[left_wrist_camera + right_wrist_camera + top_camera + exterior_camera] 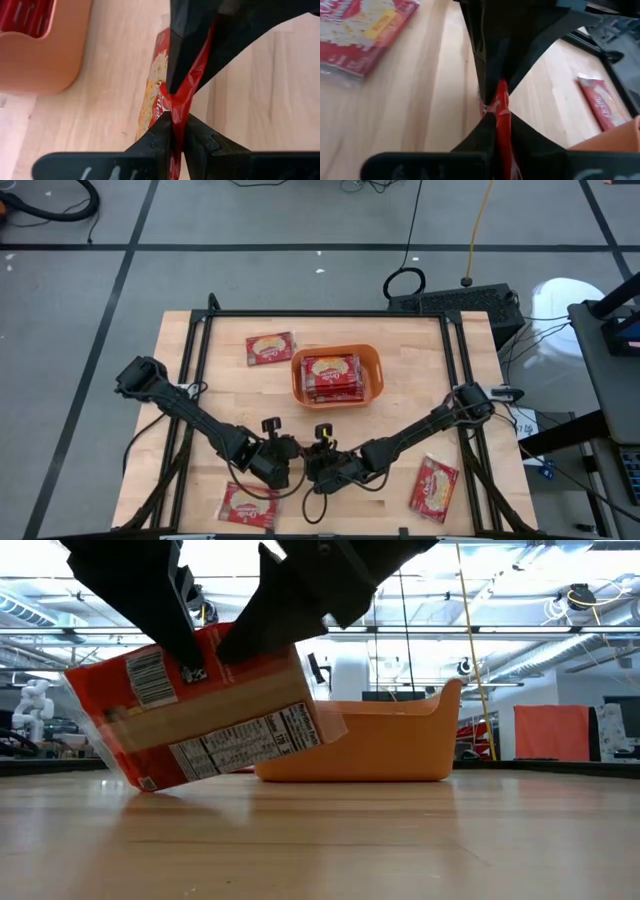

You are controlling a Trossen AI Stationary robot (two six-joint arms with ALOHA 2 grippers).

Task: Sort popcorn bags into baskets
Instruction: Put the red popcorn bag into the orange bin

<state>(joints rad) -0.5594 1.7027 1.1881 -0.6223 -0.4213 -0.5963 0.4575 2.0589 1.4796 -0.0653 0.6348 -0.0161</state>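
Down at the bottom centre of the high view, the left gripper and the right gripper meet almost nose to nose, and both are clamped on the same popcorn bag. In the low view that held bag fills the left half of the frame, tilted, its lower corner just above or touching the wooden table, with its barcode and nutrition panel facing the camera. The left wrist view shows the arm's own fingers pressed tight on the red packet edge, with the other arm's dark fingers pinching it from the opposite side; the right wrist view shows the same pinch from its side.

Two more packets lie flat near the bottom of the high view: one at lower left, just below the left gripper, and one at lower right, well apart from the right gripper.

Farther up, at the centre of the frame, the orange basket holds a stack of red packets. Just beside its upper-left corner, a single packet rests on the table, apart from the rim.
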